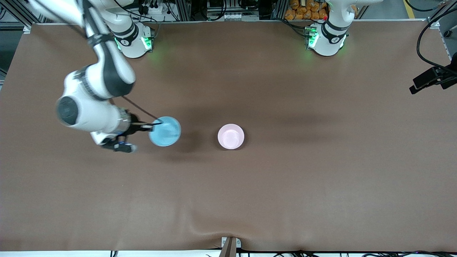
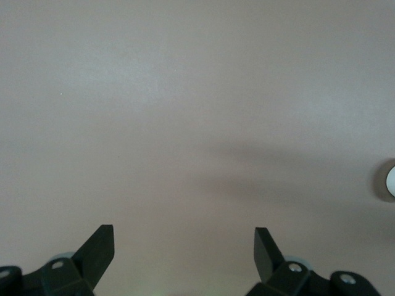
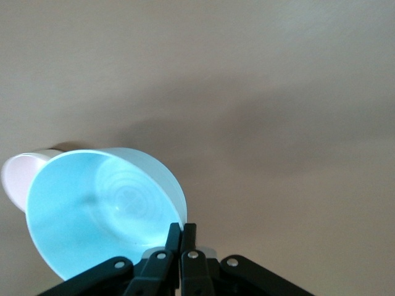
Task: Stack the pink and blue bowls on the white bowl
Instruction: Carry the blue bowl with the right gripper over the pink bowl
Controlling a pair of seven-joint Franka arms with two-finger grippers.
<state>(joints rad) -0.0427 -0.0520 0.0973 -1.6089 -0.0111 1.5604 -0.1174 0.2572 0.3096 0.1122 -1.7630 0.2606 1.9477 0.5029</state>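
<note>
My right gripper is shut on the rim of the sky-blue bowl and holds it tilted above the table, toward the right arm's end. In the right wrist view the shut fingertips pinch the blue bowl's edge. The pale pink bowl sits upright on the table near the middle, and its edge also shows past the blue bowl. I cannot make out a separate white bowl. My left gripper is open and empty over bare table. It is at the right edge of the front view.
The brown table cover is bare around the bowls. My black left gripper sticks in at the left arm's end. A pale round edge shows at the border of the left wrist view.
</note>
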